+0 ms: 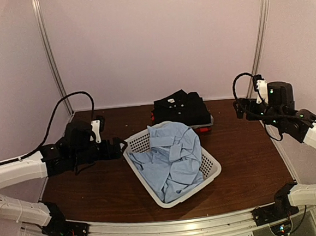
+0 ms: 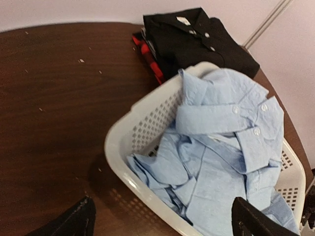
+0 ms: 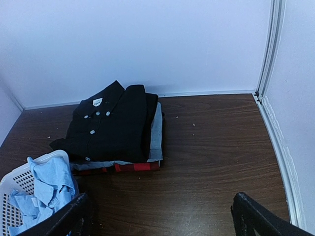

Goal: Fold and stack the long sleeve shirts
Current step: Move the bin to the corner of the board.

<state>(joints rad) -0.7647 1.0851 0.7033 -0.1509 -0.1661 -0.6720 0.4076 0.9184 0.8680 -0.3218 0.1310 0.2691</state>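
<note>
A crumpled blue shirt [image 1: 172, 158] is seen heaped in a white mesh basket [image 1: 139, 143] at the middle of the table [image 1: 249, 160], with one fold draped over the basket's far rim. Behind it, at the middle of the far edge, a folded black shirt [image 1: 182, 109] is stacked on a grey shirt [image 3: 156, 132] and a red plaid shirt [image 3: 133, 167]. A small white label [image 3: 97, 102] is sewn inside the black collar; its writing cannot be read. The grey and plaid layers are shown best by the right wrist view; from above, just a grey and a red sliver are caught. The blue shirt's buttons and cuffs are shown best by the left wrist view. The left hand [image 1: 118, 148] is held released, fingers wide apart, just beside the basket's left corner. The right hand [image 3: 162, 221] is likewise spread and empty, near the far right corner. Part of the basket is cut off in both wrist views.
</note>
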